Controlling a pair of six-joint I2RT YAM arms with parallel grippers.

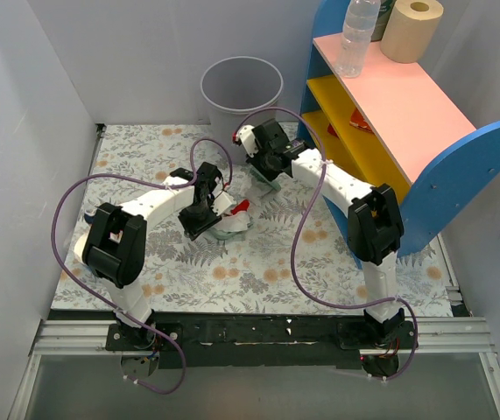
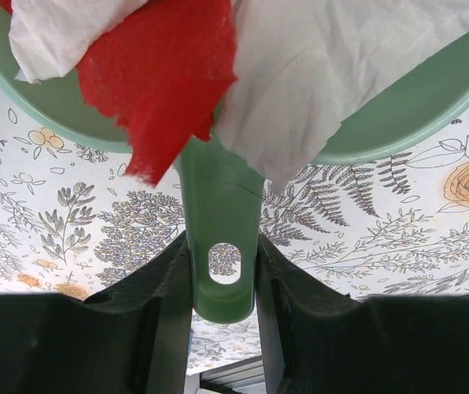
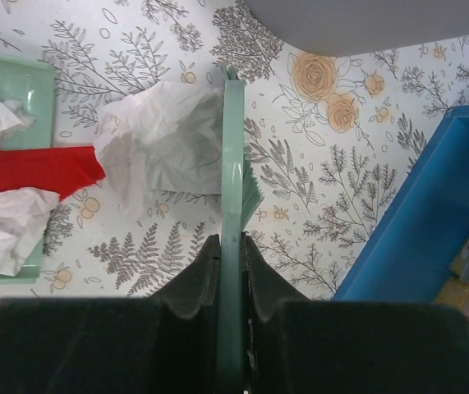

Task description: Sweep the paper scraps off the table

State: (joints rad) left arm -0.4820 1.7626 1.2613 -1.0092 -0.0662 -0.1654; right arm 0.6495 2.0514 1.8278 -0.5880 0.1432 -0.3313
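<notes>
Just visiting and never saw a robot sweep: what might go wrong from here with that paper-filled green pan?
The red scrap droops over the rim of the dustpan held by the left hand; a tilt could drop it back onto the table. A white scrap lies on the table beside the brush in the right hand; a weak stroke might push it past the pan, not in.
</notes>
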